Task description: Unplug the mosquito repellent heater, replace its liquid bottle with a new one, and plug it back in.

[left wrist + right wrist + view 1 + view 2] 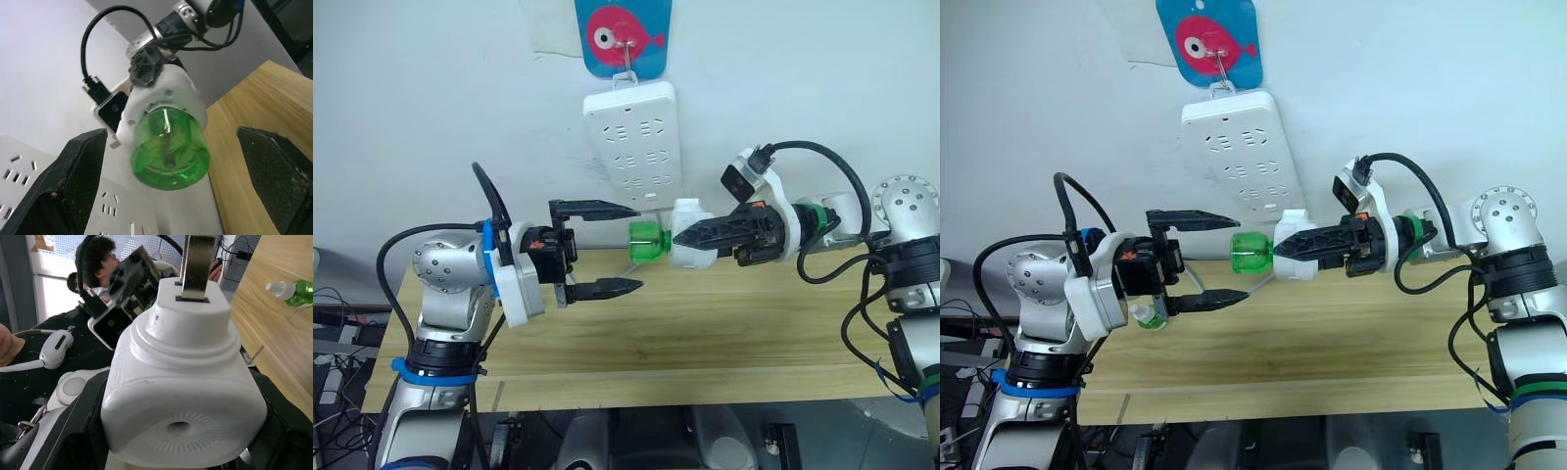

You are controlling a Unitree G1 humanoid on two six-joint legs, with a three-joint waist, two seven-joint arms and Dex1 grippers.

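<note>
Centrally in the frame, the mosquito repellent heater (690, 247) is gripped by the right end effector (690, 236), its green bottle (647, 242) pointed at the left end effector (622, 247), whose fingers are spread wide, above the wooden surface (705, 333).

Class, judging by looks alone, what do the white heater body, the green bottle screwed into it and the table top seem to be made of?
White rounded heater body: likely moulded plastic, smooth, slight sheen, fine ribs around its hole. Green bottle: translucent glossy plastic, with highlights and light passing through. Pale table top: wood or wood-look board, matt, with visible grain lines. The right claw grips the heater.
</note>
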